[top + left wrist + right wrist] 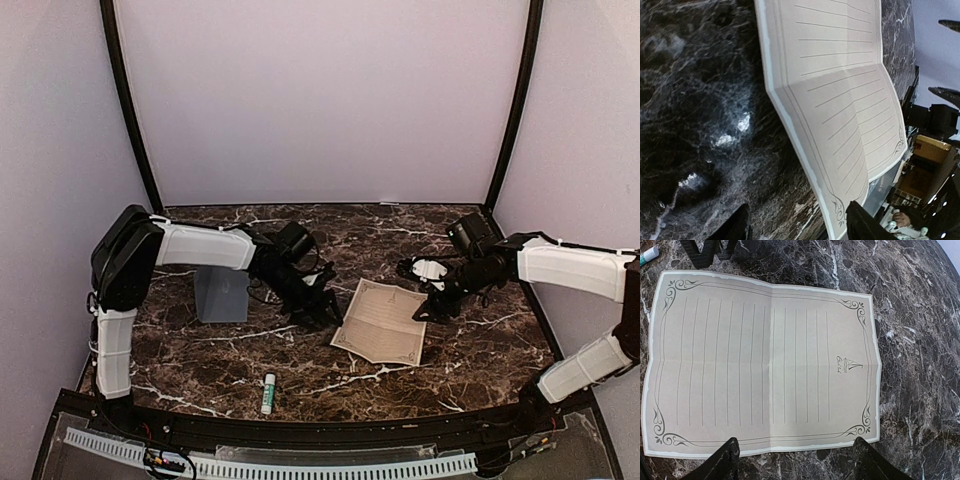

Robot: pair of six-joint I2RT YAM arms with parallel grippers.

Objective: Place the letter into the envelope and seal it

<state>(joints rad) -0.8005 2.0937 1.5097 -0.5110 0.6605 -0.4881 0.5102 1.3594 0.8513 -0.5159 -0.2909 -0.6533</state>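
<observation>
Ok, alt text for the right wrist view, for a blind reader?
A cream letter with ornamental border, ruled lines and fold creases lies unfolded on the dark marble table, filling most of the frame. The right arm's two fingers stand apart at the bottom edge, holding nothing; a glue stick's end shows top left.

Both the left arm (205, 246) and the right arm (572, 268) had white shell links with chunky black joints in between. Thin black cables (322, 266) looped around the wrists. The left gripper (797, 225) and right gripper (795, 462) were plain matte black with tapered fingers.
</observation>
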